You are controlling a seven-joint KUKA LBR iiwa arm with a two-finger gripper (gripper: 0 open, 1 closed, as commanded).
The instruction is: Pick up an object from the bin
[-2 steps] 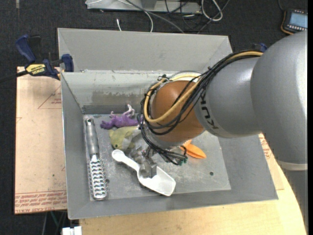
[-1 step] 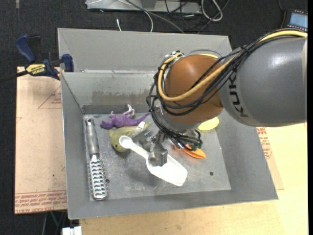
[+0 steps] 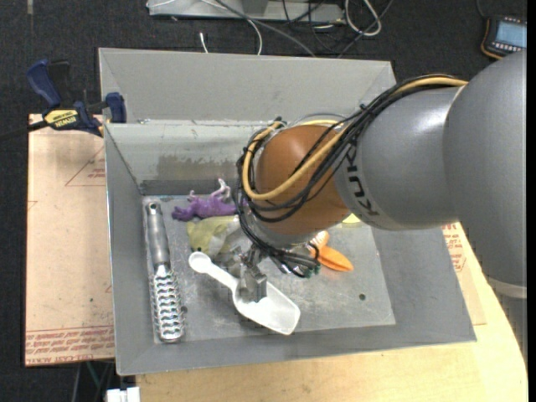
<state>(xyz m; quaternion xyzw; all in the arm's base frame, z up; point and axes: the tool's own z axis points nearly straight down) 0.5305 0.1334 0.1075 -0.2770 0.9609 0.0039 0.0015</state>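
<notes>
The tool (image 3: 249, 285) sits directly over the white scoop (image 3: 276, 312), whose long axis runs upper left to lower right. Spread or pinching, I cannot tell.

The arm (image 3: 444, 157) is a thick, smooth tube of matte silver-grey, rounded at its joints. Dark block lettering (image 3: 362, 189) from the maker's name is printed near the end of the last link. The wrist wears a glossy orange-brown cover (image 3: 293, 187) shaped like a dome. A bundle of cables (image 3: 251, 170) — several black, one yellowish — runs along the grey link and loops around the cover's rim. More thin black strands tangle beneath the cover, above the tool (image 3: 249, 287), a small, narrow piece of dull grey metal.
</notes>
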